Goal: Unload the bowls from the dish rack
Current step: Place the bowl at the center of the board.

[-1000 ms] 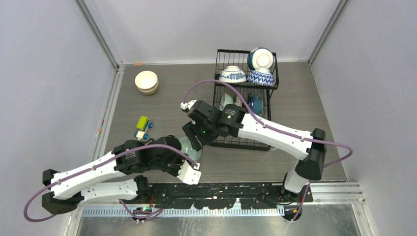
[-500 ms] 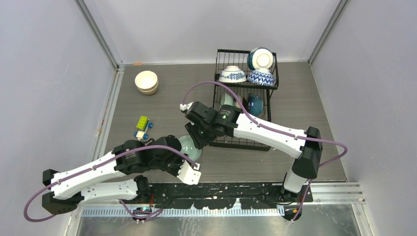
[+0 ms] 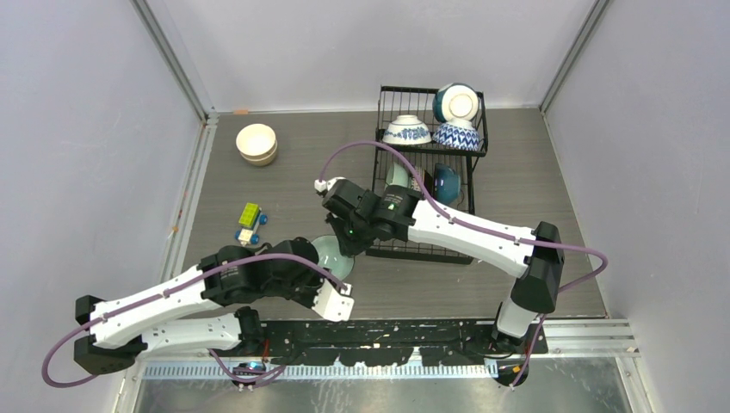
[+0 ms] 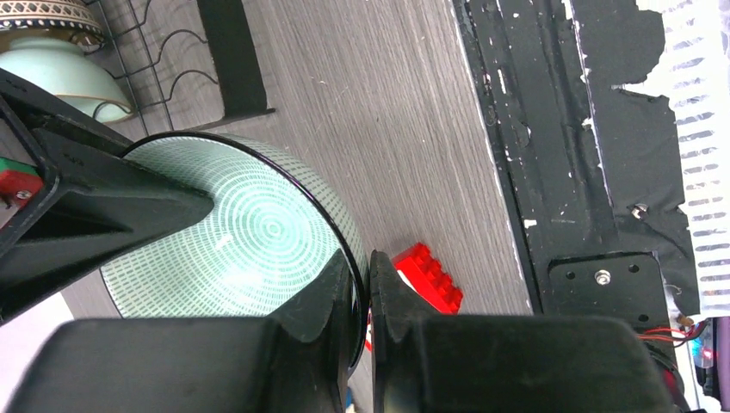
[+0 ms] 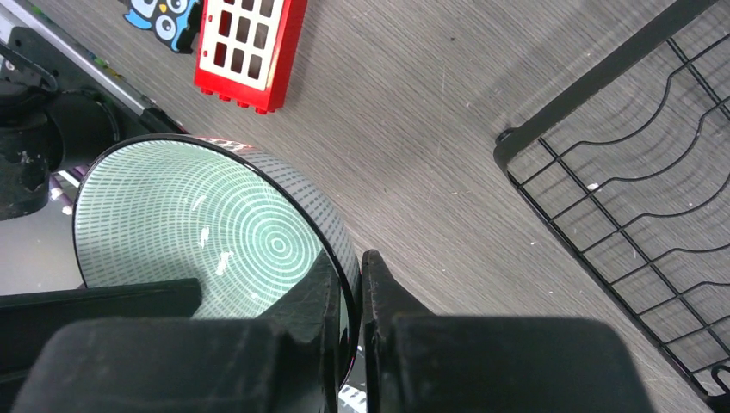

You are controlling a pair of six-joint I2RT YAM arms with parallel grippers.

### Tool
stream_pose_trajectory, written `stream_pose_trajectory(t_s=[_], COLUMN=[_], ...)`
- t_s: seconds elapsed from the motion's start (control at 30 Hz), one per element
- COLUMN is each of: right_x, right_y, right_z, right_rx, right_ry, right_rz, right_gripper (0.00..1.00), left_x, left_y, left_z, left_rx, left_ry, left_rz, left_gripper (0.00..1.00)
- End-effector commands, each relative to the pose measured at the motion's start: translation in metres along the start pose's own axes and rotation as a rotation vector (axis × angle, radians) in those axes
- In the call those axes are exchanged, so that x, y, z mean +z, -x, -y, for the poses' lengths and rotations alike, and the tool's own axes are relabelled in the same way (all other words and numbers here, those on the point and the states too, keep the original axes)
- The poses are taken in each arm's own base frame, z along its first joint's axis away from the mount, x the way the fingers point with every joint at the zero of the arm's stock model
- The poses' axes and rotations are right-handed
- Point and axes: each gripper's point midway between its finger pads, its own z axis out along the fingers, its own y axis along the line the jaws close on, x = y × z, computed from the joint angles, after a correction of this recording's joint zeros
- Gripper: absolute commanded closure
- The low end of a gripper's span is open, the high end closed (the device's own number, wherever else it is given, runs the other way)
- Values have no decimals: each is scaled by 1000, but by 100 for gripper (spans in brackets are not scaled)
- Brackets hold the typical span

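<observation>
Left tool [image 4: 361, 268] is clenched on the rim of a green patterned bowl [image 4: 250, 237]; right tool [image 5: 355, 262] pinches another part of that rim. The bowl is just outside the dish rack [image 3: 422, 252], apparently held above the bench [image 3: 284, 185]

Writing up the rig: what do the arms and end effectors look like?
The left arm and right arm have white shells, black joints, and a mauve cable looped alongside each. The left end effector and right end effector are matte black, two blunt fingers each.
</observation>
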Motion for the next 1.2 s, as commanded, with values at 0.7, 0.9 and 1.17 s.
stream_pose_trajectory(t_s=[0.7, 0.9, 1.17], right_x=[-11, -26, -31], right_y=[28, 20, 14], right_z=[51, 73, 82], right_rx=[98, 133, 194], right_ry=[-183, -220, -232], right_rz=[214, 305, 365], right_gripper=[99, 99, 99], left_x=[-50, -44, -22], left_y=[36, 31, 38], left_z=[-75, -93, -114], left_rx=[-369, -748, -1363], left_ry=[436, 573, 718], left_rz=[197, 229, 515], left_gripper=[0, 0, 0])
